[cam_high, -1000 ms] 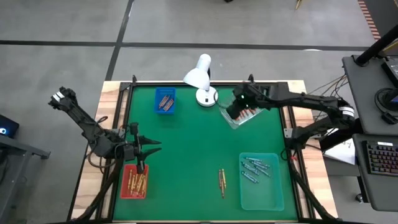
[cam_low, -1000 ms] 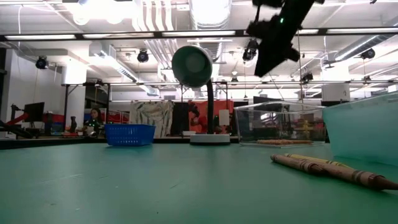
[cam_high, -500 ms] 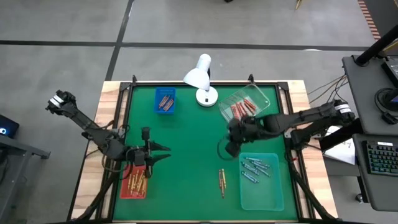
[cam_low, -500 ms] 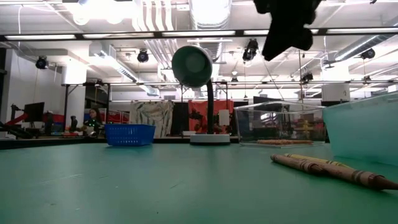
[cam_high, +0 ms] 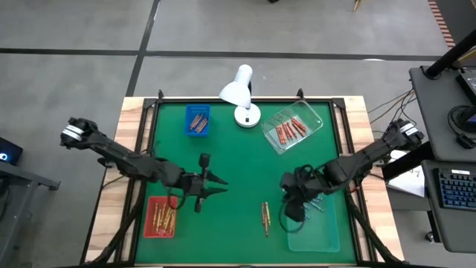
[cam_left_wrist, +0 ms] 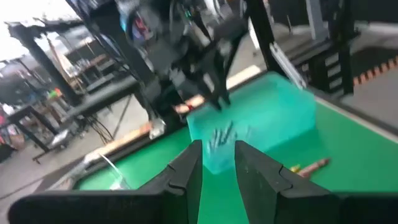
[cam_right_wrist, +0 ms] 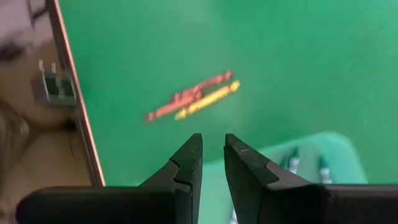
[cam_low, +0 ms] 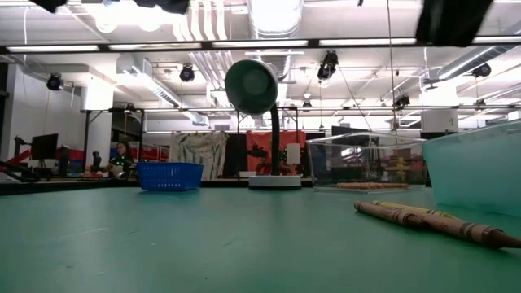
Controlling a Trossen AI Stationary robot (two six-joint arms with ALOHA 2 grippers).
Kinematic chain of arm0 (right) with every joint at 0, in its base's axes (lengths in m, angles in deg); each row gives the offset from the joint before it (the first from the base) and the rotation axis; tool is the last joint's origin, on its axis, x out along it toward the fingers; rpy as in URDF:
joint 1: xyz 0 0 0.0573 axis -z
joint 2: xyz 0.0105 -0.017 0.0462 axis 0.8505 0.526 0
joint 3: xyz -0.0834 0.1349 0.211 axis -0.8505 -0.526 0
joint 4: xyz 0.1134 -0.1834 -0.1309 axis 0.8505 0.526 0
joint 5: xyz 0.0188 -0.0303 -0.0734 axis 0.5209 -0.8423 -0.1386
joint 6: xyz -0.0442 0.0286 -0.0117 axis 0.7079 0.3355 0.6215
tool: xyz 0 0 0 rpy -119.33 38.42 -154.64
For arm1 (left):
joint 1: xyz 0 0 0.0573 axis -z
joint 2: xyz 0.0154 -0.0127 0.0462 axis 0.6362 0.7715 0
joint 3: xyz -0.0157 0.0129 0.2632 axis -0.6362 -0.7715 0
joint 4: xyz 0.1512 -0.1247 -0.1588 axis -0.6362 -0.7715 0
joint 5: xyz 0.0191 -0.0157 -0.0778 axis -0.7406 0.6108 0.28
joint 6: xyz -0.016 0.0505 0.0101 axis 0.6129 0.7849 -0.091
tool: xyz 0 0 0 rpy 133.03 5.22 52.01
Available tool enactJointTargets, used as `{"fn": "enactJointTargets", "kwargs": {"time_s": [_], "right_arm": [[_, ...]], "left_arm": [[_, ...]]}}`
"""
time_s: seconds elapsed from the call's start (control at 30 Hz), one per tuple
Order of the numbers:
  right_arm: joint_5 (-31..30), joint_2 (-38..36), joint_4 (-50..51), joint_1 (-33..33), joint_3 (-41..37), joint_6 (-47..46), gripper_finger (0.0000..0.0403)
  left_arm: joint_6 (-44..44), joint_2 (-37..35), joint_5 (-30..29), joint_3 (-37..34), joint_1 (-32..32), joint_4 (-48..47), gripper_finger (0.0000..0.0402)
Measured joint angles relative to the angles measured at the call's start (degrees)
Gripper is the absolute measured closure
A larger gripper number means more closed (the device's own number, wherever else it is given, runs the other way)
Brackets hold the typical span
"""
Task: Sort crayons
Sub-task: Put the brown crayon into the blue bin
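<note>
Green felt tabletop [cam_high: 238, 164]; my right pincer [cam_high: 291, 212], fingers narrowly apart and empty, hovers over clear teal tray [cam_high: 316, 231] of grey crayons [cam_high: 316, 201]. Two loose crayons [cam_high: 265, 217] just beside.

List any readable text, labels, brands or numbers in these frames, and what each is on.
None can be read.
Crayons on the mat: wrappers show no legible print.
Sheet of paper by the right table edge: marks too small to read.
Keyboard: key legends too small to read.
Room behind the table in the low view: no readable sign.
</note>
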Motion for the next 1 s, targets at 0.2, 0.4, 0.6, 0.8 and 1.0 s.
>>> {"fn": "enactJointTargets", "kwargs": {"time_s": [0.2,0.4,0.6,0.8,1.0], "right_arm": [[-3.7,0.6,0.0,-5.5,-1.1,-4.3,0.0347],[-4.0,0.6,0.0,-8.3,-1.7,-6.6,0.035],[-6.4,0.5,-0.4,-8.5,-1.7,-6.6,0.0351],[-7.8,0.5,-0.7,-8.5,-1.7,-6.6,0.0351],[-7.9,0.5,-1.4,-8.5,-1.7,-6.6,0.0351]], "left_arm": [[4.9,12.7,0.2,6.5,-0.6,-0.2,0.0325],[13.7,21.7,5.2,11.1,-1.5,-1.4,0.0325],[15.7,28.3,18.3,16.8,-4.5,-7.1,0.0325],[15.0,36.1,22.6,24.2,-5.1,-11.0,0.0325],[15.3,42.1,26.8,29.1,-6.4,-12.3,0.0316]]}}
